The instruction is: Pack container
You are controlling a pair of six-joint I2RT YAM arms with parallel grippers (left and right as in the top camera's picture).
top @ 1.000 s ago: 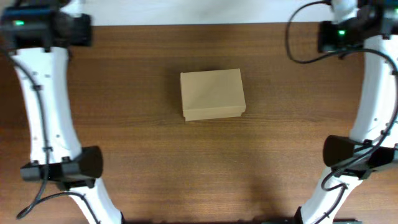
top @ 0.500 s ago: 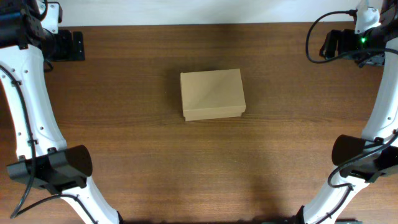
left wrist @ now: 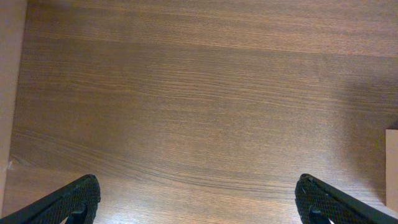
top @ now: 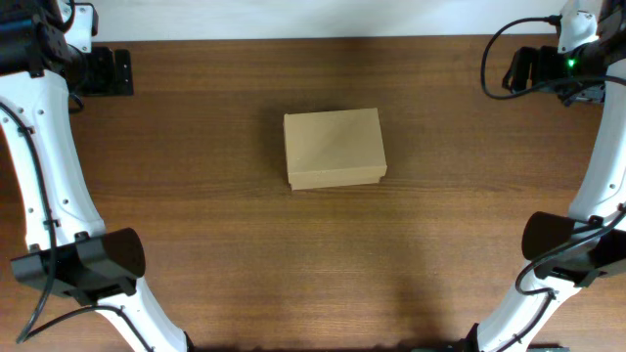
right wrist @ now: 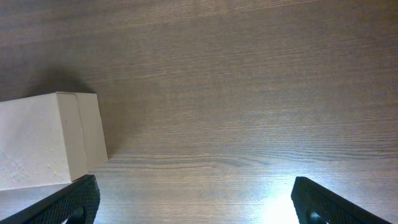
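One container (top: 335, 147), far from table (top: 196, 244) edges

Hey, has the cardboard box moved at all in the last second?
No. In the overhead view the box sits mid-table, at the same spot relative to the back edge of the table as before.
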